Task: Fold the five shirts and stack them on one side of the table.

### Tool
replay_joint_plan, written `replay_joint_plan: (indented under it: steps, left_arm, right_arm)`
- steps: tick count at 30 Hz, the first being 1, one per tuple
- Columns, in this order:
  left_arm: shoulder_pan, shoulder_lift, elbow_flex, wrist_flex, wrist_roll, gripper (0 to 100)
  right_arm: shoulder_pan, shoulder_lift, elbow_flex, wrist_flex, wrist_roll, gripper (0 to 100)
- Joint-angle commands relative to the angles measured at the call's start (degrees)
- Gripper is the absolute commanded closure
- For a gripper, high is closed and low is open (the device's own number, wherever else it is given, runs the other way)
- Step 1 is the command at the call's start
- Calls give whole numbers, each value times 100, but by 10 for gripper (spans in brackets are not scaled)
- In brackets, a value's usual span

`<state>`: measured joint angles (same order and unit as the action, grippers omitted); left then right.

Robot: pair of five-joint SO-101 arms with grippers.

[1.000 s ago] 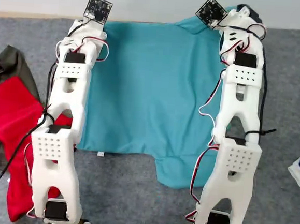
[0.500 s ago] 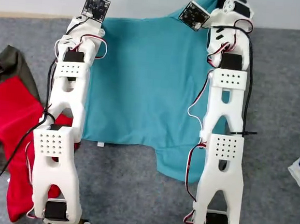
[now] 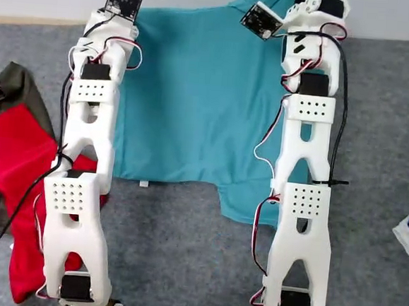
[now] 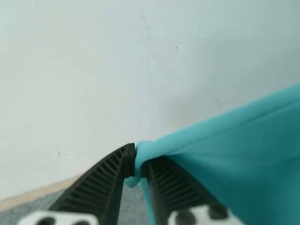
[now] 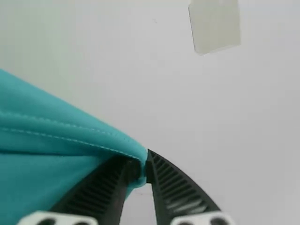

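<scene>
both the left gripper (image 4: 135,164) and right gripper (image 5: 143,168) clamp the teal shirt (image 3: 194,102), dragged farther toward the wall (image 4: 140,70).

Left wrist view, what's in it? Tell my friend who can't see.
The left gripper pinches the edge of a teal shirt between its black ribbed fingers. A pale wall stands behind.

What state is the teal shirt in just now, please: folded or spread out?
Spread out. The teal shirt lies open between the arms; the left gripper and right gripper each pinch its far edge.
</scene>
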<state>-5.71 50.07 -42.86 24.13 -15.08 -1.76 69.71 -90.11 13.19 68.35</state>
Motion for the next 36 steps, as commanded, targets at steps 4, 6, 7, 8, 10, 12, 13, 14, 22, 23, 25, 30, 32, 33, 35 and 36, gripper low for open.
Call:
replay_joint_plan:
  steps: [4, 6, 7, 8, 10, 12, 13, 14, 22, 23, 25, 30, 32, 33, 35, 36]
  left_arm:
    - [-44, -97, -259, 229, -35, 997]
    - [-35, -97, -259, 378, -35, 997]
    - [-35, -97, -268, 448, -35, 997]
    - [-44, -105, -268, 536, -35, 997]
    - [-53, -123, -286, 738, -35, 997]
    - [-62, -141, -295, 1037, -44, 997]
    - [-70, -149, -295, 1213, -44, 997]
    - [-79, -149, -295, 1398, -70, 997]
    - [-97, -149, -312, 3086, -800, 997]
    - [-97, -149, -312, 3270, -800, 997]
    - [-97, -149, -312, 3604, -800, 997]
    - [-105, -149, -312, 4431, -1582, 997]
    - [-105, -149, -303, 4765, -1943, 997]
    - [-105, -141, -303, 4905, -1952, 997]
    - [-105, -149, -303, 5213, -1952, 997]
    - [-105, -149, -312, 5389, -1960, 997]
  right_arm:
    - [-13, -101, -264, 365, 62, 986]
    - [-22, -101, -281, 602, 62, 987]
    - [-22, -136, -281, 787, 62, 987]
    - [-22, -154, -290, 1007, 62, 987]
    - [-13, -163, -404, 1446, 62, 987]
    - [4, -154, -598, 2062, 62, 987]
    - [4, -163, -642, 2404, 53, 987]
    - [22, -180, -651, 2695, 53, 987]
    - [224, -637, -642, 4690, -105, 987]
    - [233, -690, -642, 4936, -105, 987]
    - [259, -787, -642, 5393, -114, 987]
    - [374, -980, -642, 6519, -237, 987]
    - [418, -1024, -642, 6914, -360, 987]
    - [426, -1051, -642, 7125, -378, 987]
    - [444, -1095, -642, 7591, -396, 987]
    - [444, -1147, -642, 7837, -404, 987]
